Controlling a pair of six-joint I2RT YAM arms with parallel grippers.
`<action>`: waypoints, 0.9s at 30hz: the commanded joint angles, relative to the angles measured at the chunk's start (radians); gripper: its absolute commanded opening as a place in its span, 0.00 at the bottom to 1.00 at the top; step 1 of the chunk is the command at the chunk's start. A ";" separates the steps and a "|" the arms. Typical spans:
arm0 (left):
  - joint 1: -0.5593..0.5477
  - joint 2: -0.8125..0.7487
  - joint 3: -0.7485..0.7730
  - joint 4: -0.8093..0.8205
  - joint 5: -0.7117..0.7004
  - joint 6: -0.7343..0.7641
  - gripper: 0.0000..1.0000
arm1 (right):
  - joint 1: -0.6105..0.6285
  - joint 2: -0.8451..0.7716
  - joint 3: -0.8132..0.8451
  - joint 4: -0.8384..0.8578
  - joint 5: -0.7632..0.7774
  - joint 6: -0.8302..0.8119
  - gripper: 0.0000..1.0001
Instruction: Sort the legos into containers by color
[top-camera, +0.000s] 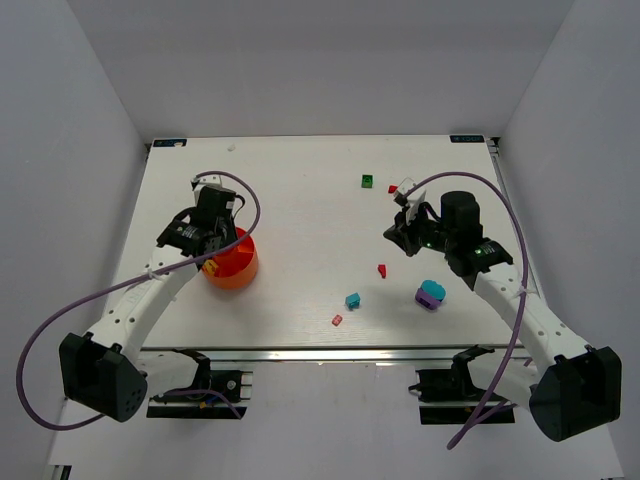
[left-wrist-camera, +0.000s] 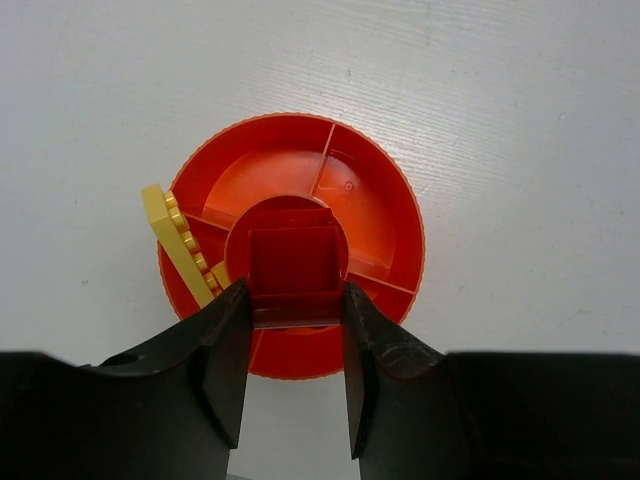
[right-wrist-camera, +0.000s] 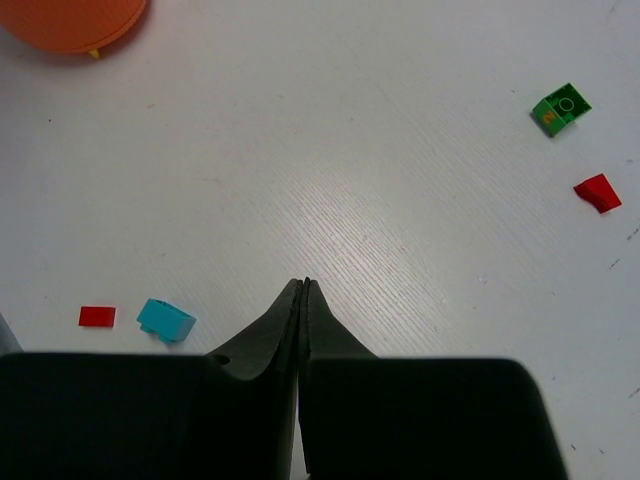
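My left gripper (left-wrist-camera: 293, 295) is shut on a dark red lego (left-wrist-camera: 292, 262), held right over the middle of the orange bowl (left-wrist-camera: 375, 215), a round container split into compartments. A long yellow lego (left-wrist-camera: 178, 245) leans on the bowl's left rim. From above, the left gripper (top-camera: 215, 243) covers part of the orange bowl (top-camera: 236, 268). My right gripper (right-wrist-camera: 304, 283) is shut and empty, over bare table. Loose legos lie around it: a teal one (right-wrist-camera: 166, 320), a flat red one (right-wrist-camera: 97, 316), a green one (right-wrist-camera: 562, 108) and a red one (right-wrist-camera: 597, 192).
The top view shows more bricks: a red one (top-camera: 382, 270) at mid table and a teal-on-purple stack (top-camera: 431, 295) by the right arm. White walls enclose the table on three sides. The right gripper (top-camera: 393, 233) hovers right of centre.
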 joint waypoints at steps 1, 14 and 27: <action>0.015 -0.017 -0.018 -0.015 0.006 0.006 0.05 | -0.013 -0.016 -0.007 0.022 -0.032 0.013 0.00; 0.034 -0.022 0.023 -0.007 0.062 0.023 0.68 | -0.033 0.010 0.003 -0.020 -0.130 -0.067 0.53; 0.010 -0.071 0.043 0.245 0.801 0.161 0.00 | -0.036 0.129 0.067 0.037 0.115 0.028 0.08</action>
